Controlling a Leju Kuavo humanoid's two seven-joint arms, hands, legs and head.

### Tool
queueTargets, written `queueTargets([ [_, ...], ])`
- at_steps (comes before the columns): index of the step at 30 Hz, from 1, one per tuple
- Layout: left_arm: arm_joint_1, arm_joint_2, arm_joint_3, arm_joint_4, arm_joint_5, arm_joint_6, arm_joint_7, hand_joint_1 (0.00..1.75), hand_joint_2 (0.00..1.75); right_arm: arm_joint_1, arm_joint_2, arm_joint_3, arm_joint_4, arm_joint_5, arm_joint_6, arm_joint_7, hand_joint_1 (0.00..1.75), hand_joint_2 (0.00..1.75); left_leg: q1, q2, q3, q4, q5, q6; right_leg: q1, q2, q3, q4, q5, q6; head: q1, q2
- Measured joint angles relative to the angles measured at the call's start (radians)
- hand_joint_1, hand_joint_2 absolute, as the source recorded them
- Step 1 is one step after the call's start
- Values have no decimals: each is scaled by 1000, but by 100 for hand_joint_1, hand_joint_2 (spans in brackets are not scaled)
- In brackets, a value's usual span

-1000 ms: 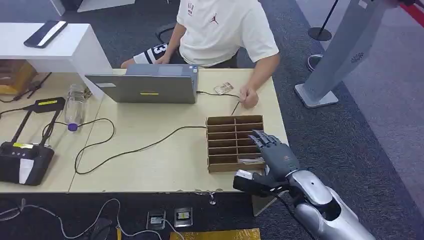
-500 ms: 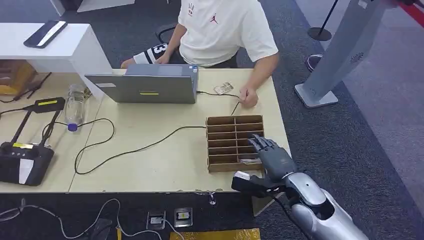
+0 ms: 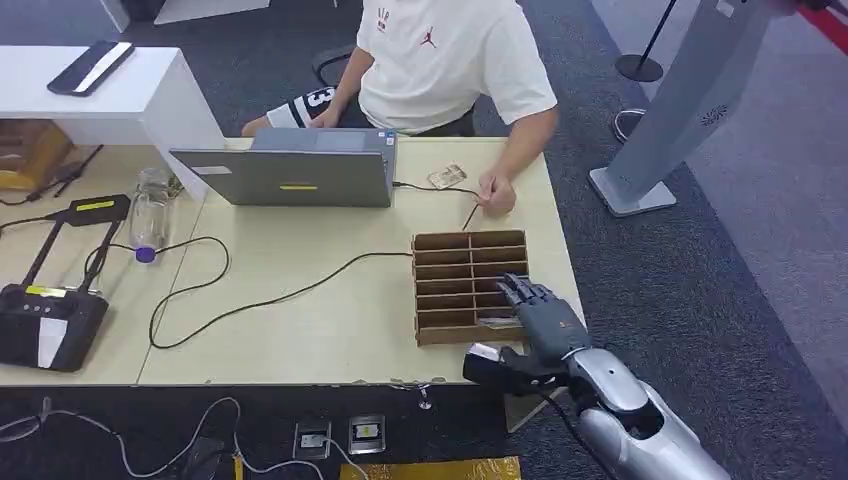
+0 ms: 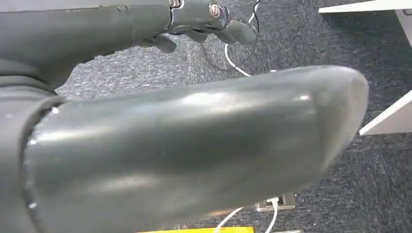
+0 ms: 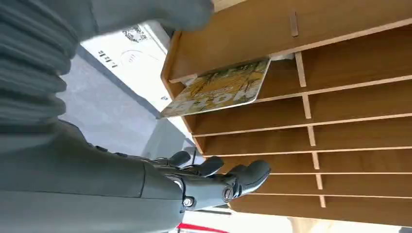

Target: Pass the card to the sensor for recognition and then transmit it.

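1. Grey and dark, the right hand [image 3: 540, 315] hangs over the right side of the brown slotted rack [image 3: 452, 262] at the near right end of the table [image 3: 330, 330]; its fingers [image 5: 243, 174] are half closed and hold nothing.
2. Its fingertips reach over the rack's near right slots, and the thick thumb [image 3: 500, 370] sticks out to the left, past the table's near edge. I cannot tell whether the fingers touch the rack.
3. Yellow and printed with a picture, the card [image 5: 218, 87] lies in the nearest right slot of the rack, one end poking out over the slot's edge. It is apart from the fingers, which sit a few slots farther in.
4. In the head view the card [image 3: 497, 321] shows as a thin pale strip just beside the hand.
5. The left hand [image 4: 194, 19] hangs over dark carpet, fingers wide open with nothing in them.
6. At the far side of the table a person [image 3: 440, 60] in a white shirt sits behind a grey laptop [image 3: 290, 175], one hand [image 3: 497, 192] resting on the tabletop near a cable [image 3: 260, 300].
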Motion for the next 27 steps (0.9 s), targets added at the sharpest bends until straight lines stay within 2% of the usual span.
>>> queueTargets([
  [27,-9,-1,0,2,-11,-2,-5,0,0,2,8,0,50,-32,-105,7,175,175,0,0,0,0,0,0,0,0,0,0,0,0,0,0],
])
